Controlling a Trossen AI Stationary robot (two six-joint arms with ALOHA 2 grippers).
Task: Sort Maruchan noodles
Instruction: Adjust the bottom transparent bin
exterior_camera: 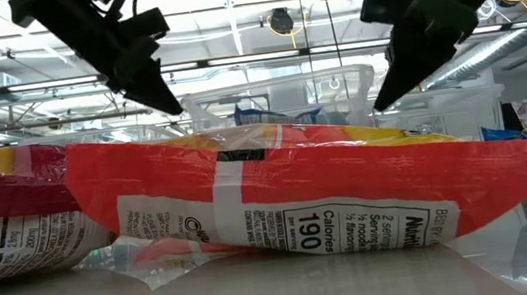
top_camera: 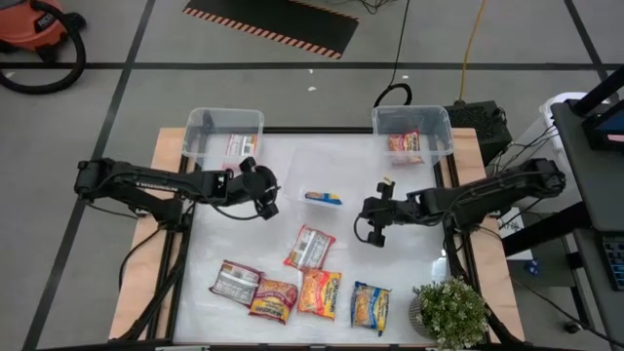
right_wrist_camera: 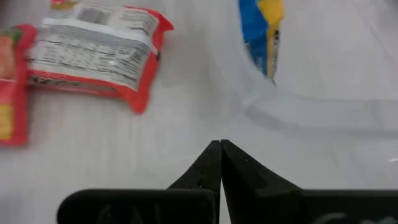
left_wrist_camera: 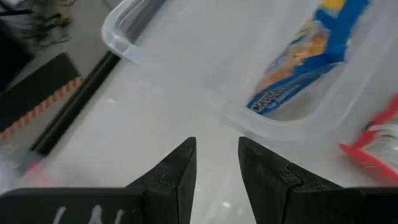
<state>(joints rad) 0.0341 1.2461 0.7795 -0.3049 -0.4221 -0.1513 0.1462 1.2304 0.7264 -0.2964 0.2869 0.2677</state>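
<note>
Several Maruchan noodle packets lie flat near the table's front edge: silver-grey (top_camera: 236, 283), red-pink (top_camera: 274, 299), orange (top_camera: 320, 292), blue-yellow (top_camera: 370, 307), and a red one (top_camera: 309, 247) farther in. Another blue-yellow packet (top_camera: 323, 198) lies inside a clear middle bin (left_wrist_camera: 273, 127). My left gripper (top_camera: 268, 200) hovers left of that bin, open by a narrow gap (left_wrist_camera: 217, 162), with nothing between its fingers. My right gripper (top_camera: 375, 229) hovers right of the red packet, shut (right_wrist_camera: 219, 155) and holding nothing.
A clear bin at the far left (top_camera: 224, 122) holds one packet, and a clear bin at the far right (top_camera: 411, 119) holds a red-orange packet. A potted plant (top_camera: 450, 312) stands at the near right corner. The clear middle bin lies between the grippers.
</note>
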